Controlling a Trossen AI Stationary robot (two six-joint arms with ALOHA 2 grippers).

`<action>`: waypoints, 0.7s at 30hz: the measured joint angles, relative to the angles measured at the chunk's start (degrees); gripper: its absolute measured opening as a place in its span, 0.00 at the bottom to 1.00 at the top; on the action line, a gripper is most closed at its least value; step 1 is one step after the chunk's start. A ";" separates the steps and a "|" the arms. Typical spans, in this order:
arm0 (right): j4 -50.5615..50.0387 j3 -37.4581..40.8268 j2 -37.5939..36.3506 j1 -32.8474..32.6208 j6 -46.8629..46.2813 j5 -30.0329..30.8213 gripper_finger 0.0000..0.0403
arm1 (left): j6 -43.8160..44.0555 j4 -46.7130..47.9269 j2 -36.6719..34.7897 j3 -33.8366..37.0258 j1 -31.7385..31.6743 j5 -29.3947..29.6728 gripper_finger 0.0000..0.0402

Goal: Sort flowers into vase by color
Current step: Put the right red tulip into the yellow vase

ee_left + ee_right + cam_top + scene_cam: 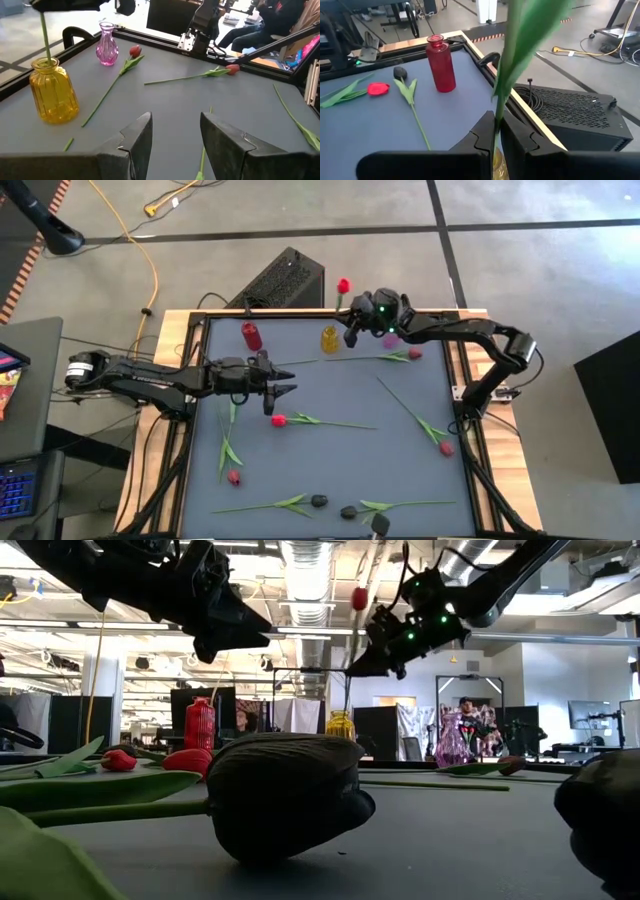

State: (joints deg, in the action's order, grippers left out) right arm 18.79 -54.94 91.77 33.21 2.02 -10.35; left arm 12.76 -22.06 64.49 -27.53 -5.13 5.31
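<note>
My right gripper [353, 332] is shut on a red tulip [344, 285] above the yellow vase [329, 338] at the table's far side; the tulip's head [358, 598] stands high above the vase [340, 724]. My left gripper [283, 391] hovers open over the table's middle left, just beyond a red tulip [279, 420] lying flat, its fingers [142, 140] partly apart. A red vase [251, 336] and a pink vase [106, 45] flank the yellow one. Several more tulips, red, maroon [445, 447] and black [318, 500], lie on the mat. My right gripper pinches the tulip's green stem [496, 120] between its two fingers, below a long leaf [530, 30]. The fingers come slanting down from the table's right and lie across the stem. The stem stands upright, and its lower end [46, 55] reaches into the yellow vase's mouth.
A black tulip head [285, 795] lies close to the table's near edge, with one more dark head [348, 512] beside it. Red tulips lie at the far right [414, 353] and near left [233, 476]. A black box [285, 280] sits beyond the far edge.
</note>
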 joint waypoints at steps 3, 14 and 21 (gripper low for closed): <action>-2.51 -0.02 -2.09 -0.01 1.31 -0.02 0.16 | 0.04 -0.03 0.00 0.00 0.00 0.01 0.39; -8.93 -0.07 -5.70 0.40 2.51 0.07 0.56 | 0.17 -0.03 0.00 0.00 0.00 0.03 0.39; -25.45 -4.46 -7.43 2.03 2.11 0.15 0.67 | 0.17 0.72 0.00 0.00 0.00 0.03 0.39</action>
State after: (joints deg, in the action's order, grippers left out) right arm -6.66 -59.39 84.34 35.24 4.13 -10.20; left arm 12.93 -21.33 64.49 -27.53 -5.12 5.35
